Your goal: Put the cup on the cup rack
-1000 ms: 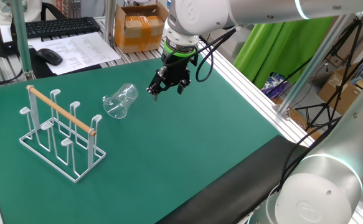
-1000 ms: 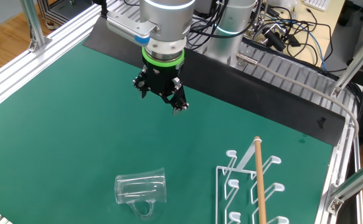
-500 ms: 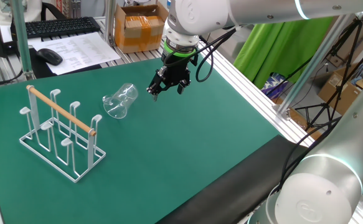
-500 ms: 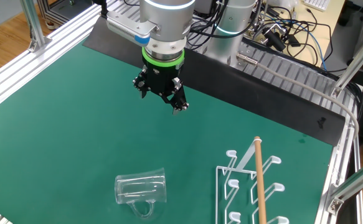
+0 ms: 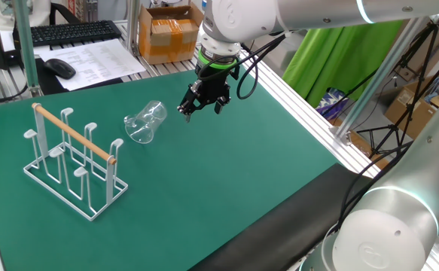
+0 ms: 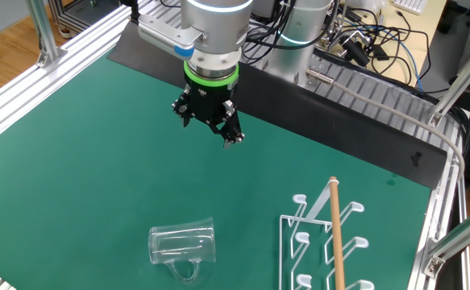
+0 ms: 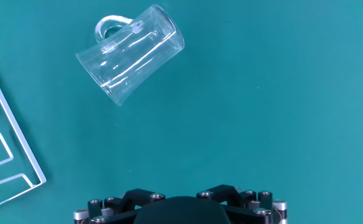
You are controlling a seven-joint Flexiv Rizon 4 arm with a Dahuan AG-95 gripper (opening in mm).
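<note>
A: Looking at the containers first: the cup (image 5: 145, 122) lies on its side on the green bench (image 5: 227, 173), clear glass with a small loop handle, and nothing shows inside it.

B: Where does it sit from the claw (image 5: 202, 102)?

A: Apart from it, not touching. In the one fixed view it lies down on the bench, to the left of the claw, between the claw and the cup rack (image 5: 72, 159). In the hand view the cup (image 7: 130, 53) shows in the upper left, tilted, handle upward in the picture, with a corner of the rack's white wire base at the left edge.

B: And the rack, does it hold anything?

A: No. White pegs stand upright and bare, the wooden rod runs across the top. It stands farther from the claw than the cup does, well apart.

B: State of the claw?

A: Spread wide, fingers pointing straight down above the bench, pinching nothing. In the other fixed view the claw (image 6: 209, 122) hangs over bare green mat, with the cup (image 6: 182, 246) nearer the camera and the rack (image 6: 325, 242) off to the right.

B: Any difference from a second ago?

A: None that I can see. Arm, claw, cup and rack all match the earlier pictures.
</note>
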